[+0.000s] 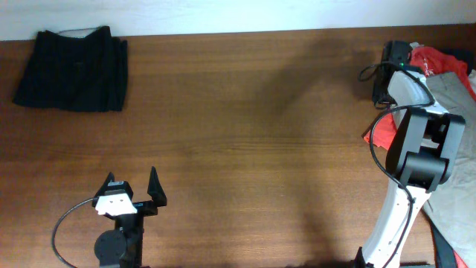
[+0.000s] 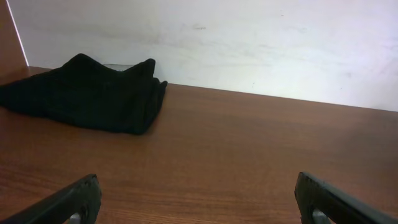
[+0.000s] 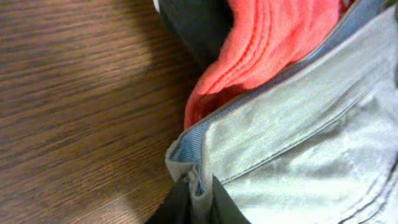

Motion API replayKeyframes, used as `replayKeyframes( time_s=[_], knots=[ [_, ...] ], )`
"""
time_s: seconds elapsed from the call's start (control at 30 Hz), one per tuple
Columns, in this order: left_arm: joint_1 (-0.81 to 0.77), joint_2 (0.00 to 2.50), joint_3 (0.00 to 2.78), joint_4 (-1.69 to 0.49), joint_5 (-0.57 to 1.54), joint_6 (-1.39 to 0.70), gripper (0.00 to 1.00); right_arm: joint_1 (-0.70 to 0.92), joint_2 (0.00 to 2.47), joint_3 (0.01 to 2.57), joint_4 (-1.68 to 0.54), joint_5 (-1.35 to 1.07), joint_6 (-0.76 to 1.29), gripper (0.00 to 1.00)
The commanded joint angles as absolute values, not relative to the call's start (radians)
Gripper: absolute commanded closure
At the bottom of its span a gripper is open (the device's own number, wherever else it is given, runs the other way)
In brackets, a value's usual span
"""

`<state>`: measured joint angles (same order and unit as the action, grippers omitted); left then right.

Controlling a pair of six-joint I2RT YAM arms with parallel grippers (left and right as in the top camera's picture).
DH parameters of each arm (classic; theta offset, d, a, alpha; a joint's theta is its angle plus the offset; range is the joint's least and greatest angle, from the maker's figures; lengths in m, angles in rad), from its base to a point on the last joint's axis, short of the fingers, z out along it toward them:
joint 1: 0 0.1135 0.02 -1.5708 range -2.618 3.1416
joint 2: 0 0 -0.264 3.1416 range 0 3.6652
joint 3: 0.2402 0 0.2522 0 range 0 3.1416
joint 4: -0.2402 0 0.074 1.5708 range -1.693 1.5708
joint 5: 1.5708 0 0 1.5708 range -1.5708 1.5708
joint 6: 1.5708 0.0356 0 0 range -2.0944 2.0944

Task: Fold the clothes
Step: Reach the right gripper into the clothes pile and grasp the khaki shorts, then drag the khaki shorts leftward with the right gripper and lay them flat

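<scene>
Khaki grey-green shorts [image 3: 298, 143] lie in a pile at the table's right edge, also in the overhead view [image 1: 455, 85]. My right gripper [image 3: 199, 199] is shut on a folded edge of the shorts where blue lining shows. In the overhead view its fingers are hidden under the arm. A red T-shirt [image 3: 261, 43] lies beside and partly under the shorts, also in the overhead view [image 1: 383, 130]. A folded black garment [image 1: 73, 68] lies at the far left, also in the left wrist view [image 2: 87, 93]. My left gripper [image 1: 132, 180] is open and empty near the front edge, also in its wrist view [image 2: 198, 196].
The brown wooden table [image 1: 260, 134] meets a white wall [image 2: 249, 43] at the back. Something dark [image 3: 193, 25] lies beyond the red T-shirt. The right arm [image 1: 424, 152] stands over the pile with a black cable looping beside it.
</scene>
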<state>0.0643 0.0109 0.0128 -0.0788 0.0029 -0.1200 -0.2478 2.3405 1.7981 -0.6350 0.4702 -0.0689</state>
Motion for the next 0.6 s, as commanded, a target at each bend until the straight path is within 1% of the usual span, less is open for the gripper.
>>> replayKeyframes(
  time_s=[0.0,0.2,0.3,0.37,0.43,0.5,0.57],
  knots=[
    [0.068,0.006,0.009,-0.083,0.003,-0.115,0.01,-0.249,2.326,1.843,-0.666,0.483,0.002,0.96],
    [0.068,0.006,0.009,-0.083,0.003,-0.115,0.01,-0.248,2.131,1.843,-0.717,0.483,0.112,0.96],
    [0.068,0.006,0.009,-0.083,0.003,-0.115,0.01,-0.242,2.041,1.843,-0.751,0.479,0.129,0.96],
    [0.068,0.006,0.009,-0.083,0.003,-0.115,0.01,-0.241,1.977,1.843,-0.777,0.471,0.186,0.96],
    [0.068,0.006,0.009,-0.083,0.003,-0.115,0.01,-0.241,1.940,1.843,-0.782,0.373,0.189,0.96],
    [0.068,0.006,0.009,-0.083,0.003,-0.115,0.01,-0.217,1.898,1.843,-0.780,0.161,0.189,0.96],
    [0.068,0.006,0.009,-0.083,0.003,-0.115,0.01,-0.166,1.879,1.843,-0.772,0.096,0.189,0.96]
  ],
)
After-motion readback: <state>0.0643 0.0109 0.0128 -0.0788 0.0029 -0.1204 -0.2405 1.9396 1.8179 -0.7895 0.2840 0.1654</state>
